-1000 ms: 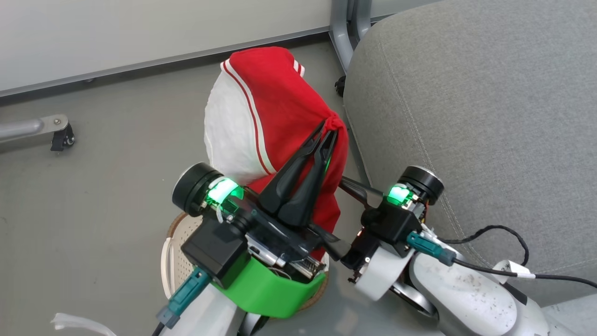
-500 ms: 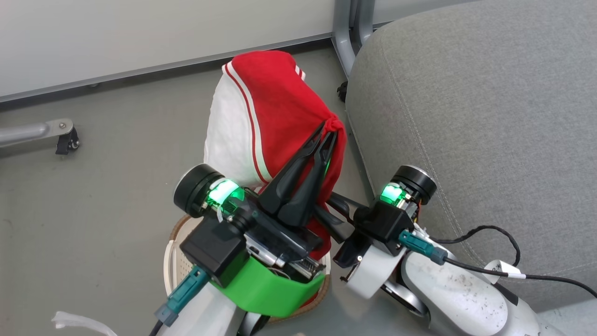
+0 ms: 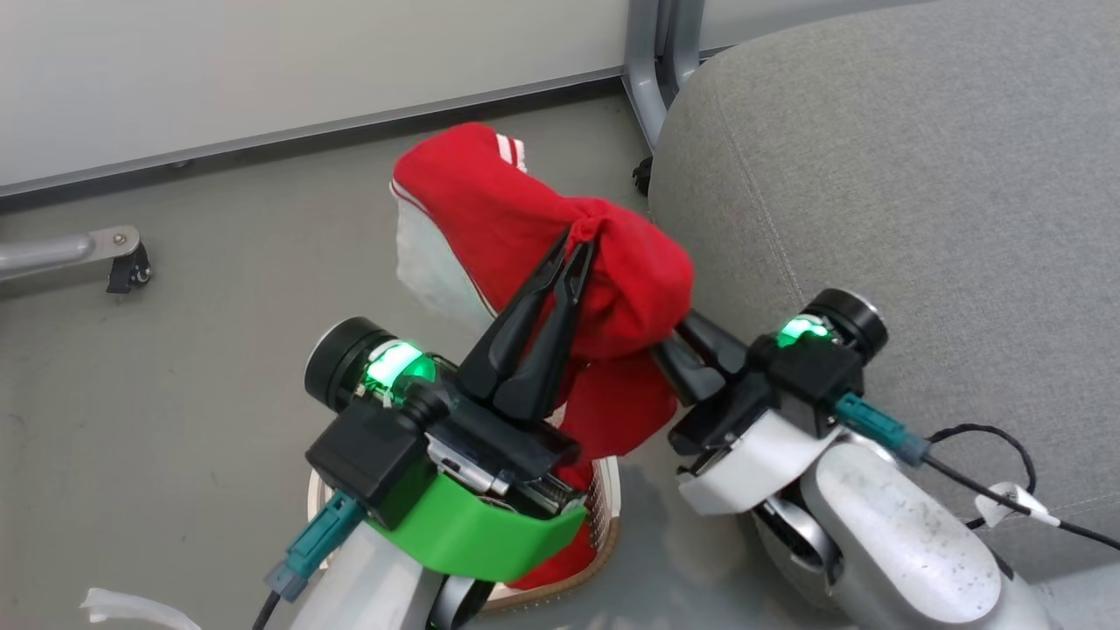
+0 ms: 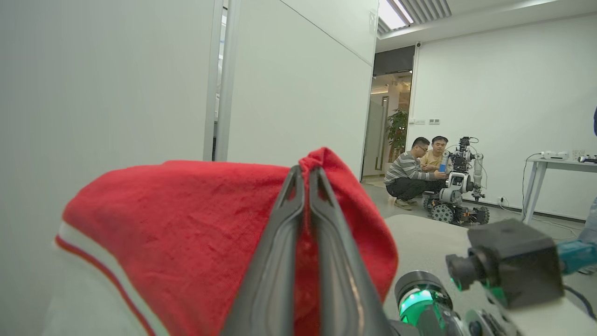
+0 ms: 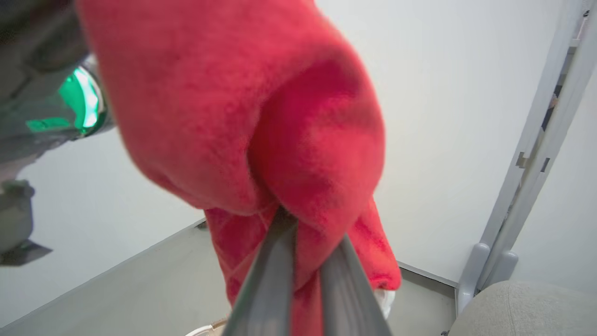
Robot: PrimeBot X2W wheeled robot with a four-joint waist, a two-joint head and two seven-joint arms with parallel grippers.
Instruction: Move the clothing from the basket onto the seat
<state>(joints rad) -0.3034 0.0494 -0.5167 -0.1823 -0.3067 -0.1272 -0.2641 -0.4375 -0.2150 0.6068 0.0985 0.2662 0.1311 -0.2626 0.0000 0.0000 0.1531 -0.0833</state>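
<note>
Mostly, clothing (image 3: pixel 630 271) and arm (image 3: pixel 477 535) hide basket (image 3: pixel 604 503).

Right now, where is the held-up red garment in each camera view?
Head view: red garment at centre, hanging above the basket.
Left wrist view: lower left to centre, pinched by the left end effector.
Right wrist view: upper centre, bunched in the right end effector.
Shared landmark: grey seat, right in head view, lower right in both wrist views.
</note>
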